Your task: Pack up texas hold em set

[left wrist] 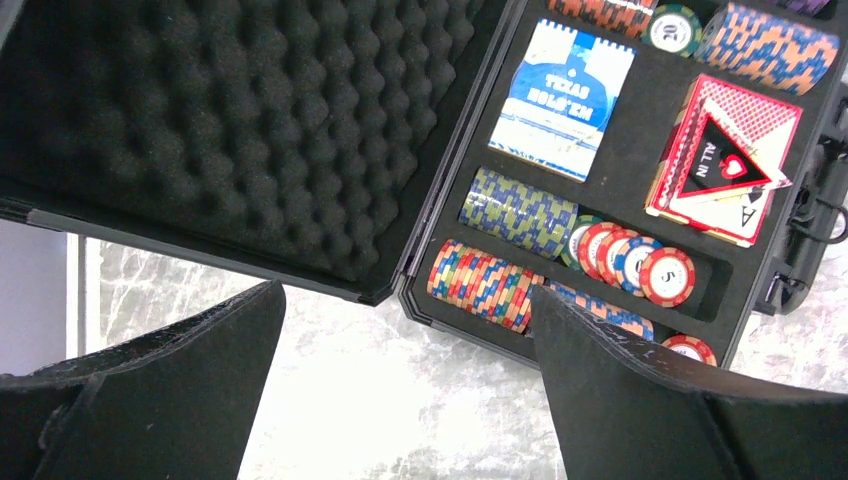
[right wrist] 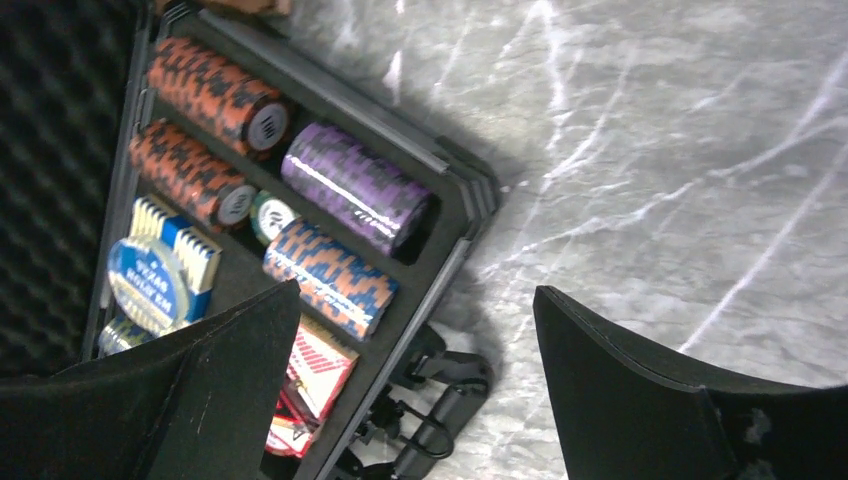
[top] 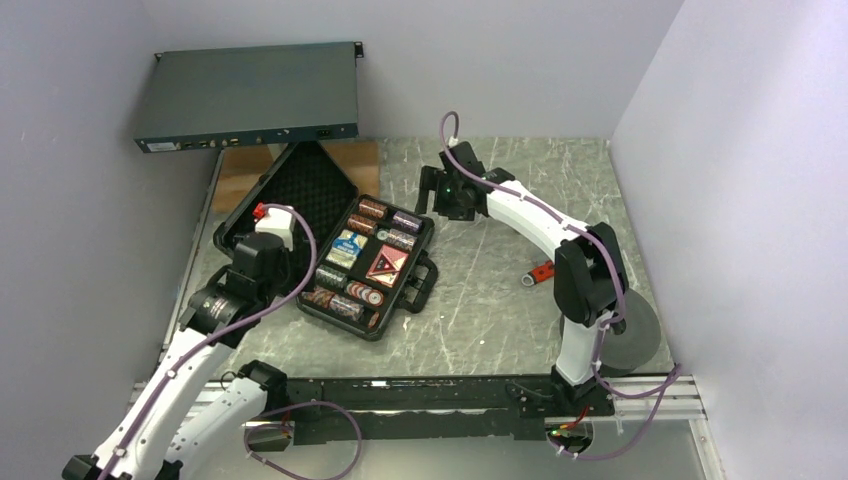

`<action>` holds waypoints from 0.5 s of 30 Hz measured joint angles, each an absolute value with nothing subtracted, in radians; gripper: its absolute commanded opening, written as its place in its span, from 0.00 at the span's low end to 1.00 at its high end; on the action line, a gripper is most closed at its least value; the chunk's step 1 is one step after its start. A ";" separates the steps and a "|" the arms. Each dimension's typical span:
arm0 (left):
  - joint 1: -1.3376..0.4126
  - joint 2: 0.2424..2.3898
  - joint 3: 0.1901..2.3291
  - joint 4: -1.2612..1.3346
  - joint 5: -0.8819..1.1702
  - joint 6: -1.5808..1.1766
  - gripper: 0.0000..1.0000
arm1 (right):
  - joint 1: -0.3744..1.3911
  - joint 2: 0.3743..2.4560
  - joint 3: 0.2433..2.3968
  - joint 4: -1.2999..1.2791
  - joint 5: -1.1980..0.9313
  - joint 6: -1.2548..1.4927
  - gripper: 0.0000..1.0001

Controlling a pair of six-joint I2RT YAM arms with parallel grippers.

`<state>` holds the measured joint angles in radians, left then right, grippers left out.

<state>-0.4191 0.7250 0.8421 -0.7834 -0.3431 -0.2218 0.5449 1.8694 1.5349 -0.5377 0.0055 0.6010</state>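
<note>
While left and right jaws gape wide, empty, open case [top: 305, 190] lies between

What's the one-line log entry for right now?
black rectangular plastic case: lid open, loaded | left tool: open, empty | right tool: open, empty

My left fingers [left wrist: 170, 400] and right fingers [right wrist: 660, 400] look like matt black plastic with a fine grainy skin. The case [right wrist: 452, 245] is hard, smooth black plastic, its foam lining [left wrist: 230, 120] soft, dull and dimpled. The purple chip roll [right wrist: 355, 195] catches a bright streak of light along its side. The blue card box [left wrist: 567, 95] and red card box [left wrist: 725, 150] look like glossy printed card. The table [right wrist: 650, 150] is grey, marbled and faintly sheeny.
</note>
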 measured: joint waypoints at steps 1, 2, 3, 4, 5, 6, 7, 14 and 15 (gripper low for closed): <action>-0.419 0.714 0.842 -0.781 -0.344 -0.221 1.00 | 0.550 1.869 1.534 -0.529 -0.008 0.601 0.89; -0.418 0.707 0.842 -0.779 -0.346 -0.221 1.00 | 0.556 1.866 1.526 -0.515 -0.019 0.601 0.88; -0.418 0.701 0.842 -0.778 -0.347 -0.222 1.00 | 0.560 1.858 1.509 -0.500 -0.033 0.601 0.88; -0.416 0.698 0.842 -0.778 -0.348 -0.221 1.00 | 0.563 1.848 1.493 -0.491 -0.042 0.601 0.88; -0.415 0.697 0.842 -0.778 -0.350 -0.221 1.00 | 0.567 1.833 1.464 -0.474 -0.055 0.602 0.87; -0.414 0.697 0.844 -0.779 -0.355 -0.221 1.00 | 0.571 1.813 1.430 -0.462 -0.068 0.603 0.87; -0.413 0.698 0.846 -0.783 -0.359 -0.221 1.00 | 0.573 1.790 1.390 -0.445 -0.084 0.605 0.87; -0.413 0.710 0.938 -0.817 -0.396 -0.221 0.99 | 0.572 1.606 1.149 -0.396 -0.132 0.621 0.86; -0.413 0.710 0.955 -0.820 -0.398 -0.220 0.98 | 0.572 1.587 1.126 -0.388 -0.136 0.622 0.86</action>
